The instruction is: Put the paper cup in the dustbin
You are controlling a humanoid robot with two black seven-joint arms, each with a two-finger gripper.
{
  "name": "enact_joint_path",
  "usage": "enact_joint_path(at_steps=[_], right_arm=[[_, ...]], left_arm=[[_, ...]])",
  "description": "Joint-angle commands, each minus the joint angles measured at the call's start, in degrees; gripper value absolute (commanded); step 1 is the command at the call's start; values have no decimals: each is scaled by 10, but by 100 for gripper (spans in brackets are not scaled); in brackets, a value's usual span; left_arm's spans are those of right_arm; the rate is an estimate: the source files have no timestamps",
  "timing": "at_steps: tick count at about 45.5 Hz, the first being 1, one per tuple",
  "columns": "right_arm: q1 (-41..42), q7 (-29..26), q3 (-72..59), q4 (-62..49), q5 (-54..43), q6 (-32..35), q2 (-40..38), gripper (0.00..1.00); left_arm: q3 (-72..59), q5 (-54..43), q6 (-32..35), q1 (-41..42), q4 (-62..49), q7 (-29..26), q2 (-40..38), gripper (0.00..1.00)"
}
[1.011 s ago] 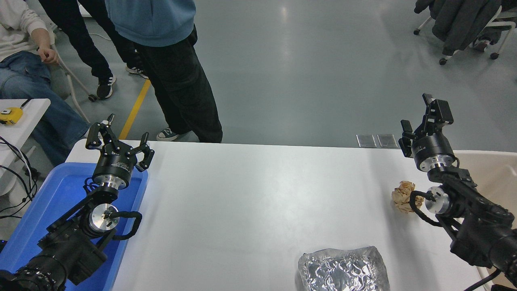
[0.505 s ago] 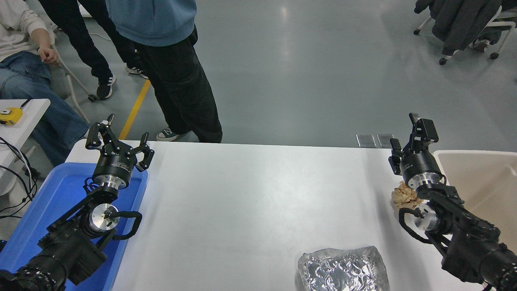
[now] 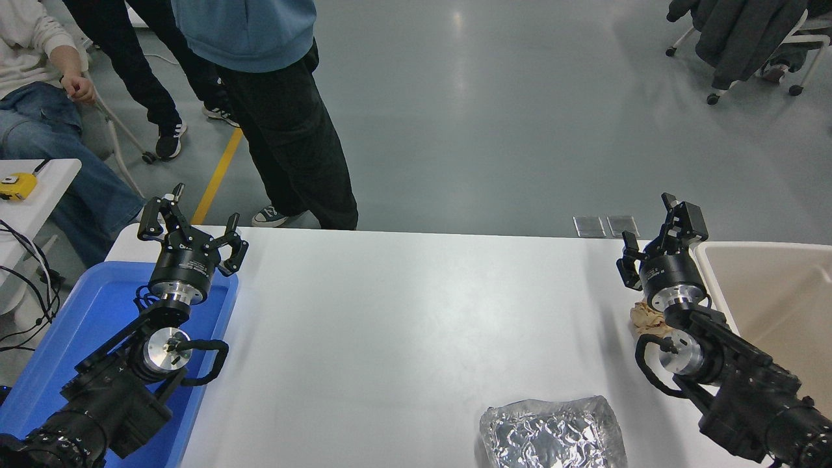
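The right black hand hangs spread open and empty above the white desk, just left of the large beige plastic dustbin, whose near rim it almost meets. No white paper cup shows anywhere, so which way it lies cannot be told. A crumpled tan paper ball sits under the wrist; crinkled silver foil lies nearer. The left hand is parked open over the blue plastic tray.

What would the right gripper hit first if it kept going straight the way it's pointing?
Probably nothing: the open right gripper points away and up past the white table's far edge, beside the beige plastic dustbin. Depth is unclear.
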Motion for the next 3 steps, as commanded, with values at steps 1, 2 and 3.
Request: enact_joint_path(at_steps=[1, 2, 3], right_arm=[[0, 1, 2, -2, 18, 11, 5, 100], [0, 1, 2, -2, 18, 11, 5, 100], [0, 1, 3, -2, 18, 11, 6, 100]], left_arm=[[0, 0, 0, 0, 0, 0, 0, 100], [0, 0, 0, 0, 0, 0, 0, 100], [0, 0, 0, 0, 0, 0, 0, 100]])
